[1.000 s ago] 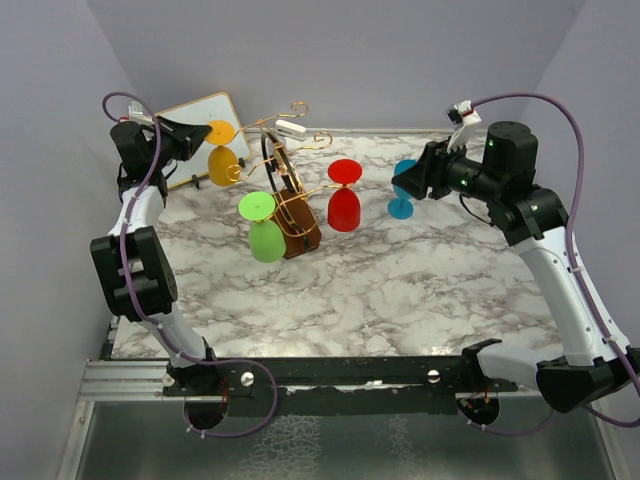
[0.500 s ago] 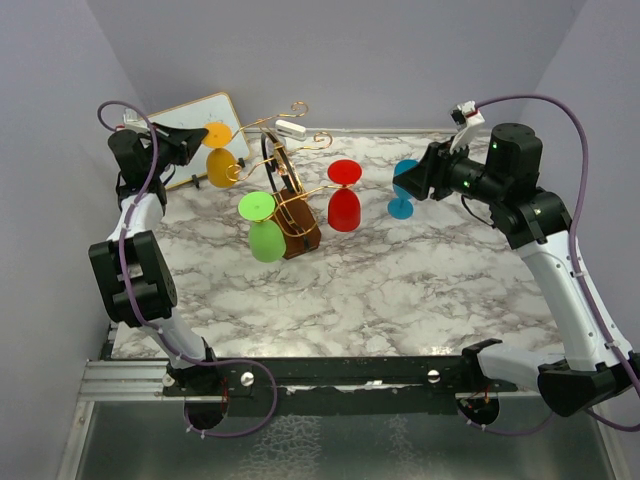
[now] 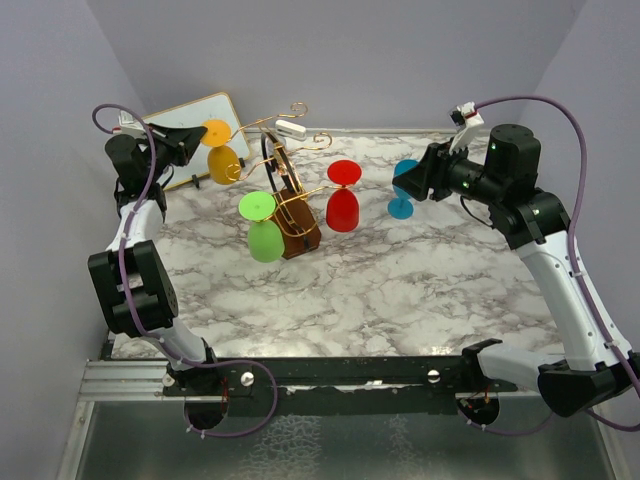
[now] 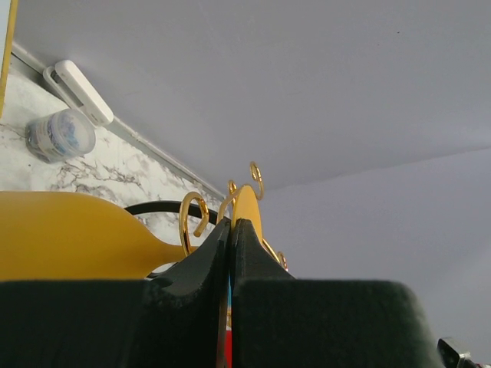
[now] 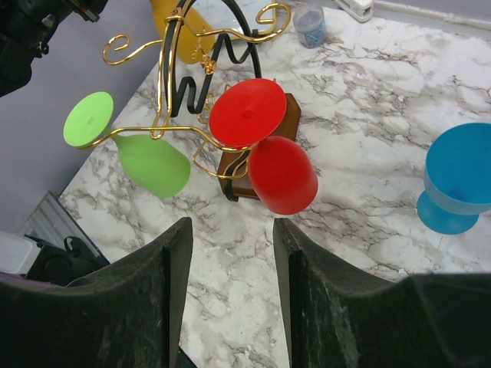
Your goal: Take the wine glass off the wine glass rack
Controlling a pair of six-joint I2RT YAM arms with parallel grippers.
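Observation:
The wine glass rack [image 3: 290, 205], gold wire on a brown block, stands at back left. A yellow wine glass [image 3: 222, 163] hangs upside down on its left arm. My left gripper [image 3: 196, 136] is shut on the rim of that glass's foot; in the left wrist view the yellow foot [image 4: 247, 211] pokes out between the closed fingertips [image 4: 232, 224] beside a gold hook. A green glass [image 3: 265, 238] and a red glass [image 3: 343, 208] also hang from the rack. My right gripper [image 5: 232, 222] hovers open and empty above the marble, short of the red glass [image 5: 282, 175].
A blue glass [image 3: 402, 190] stands upright on the table just below the right gripper. A white board [image 3: 215, 105] leans at the back left corner. A white clip [image 4: 77, 92] and a small jar [image 4: 60, 134] lie by the back wall.
The left gripper's jaws have closed fully on the yellow glass's foot, and the left arm has shifted slightly to the left. The right arm has not moved.

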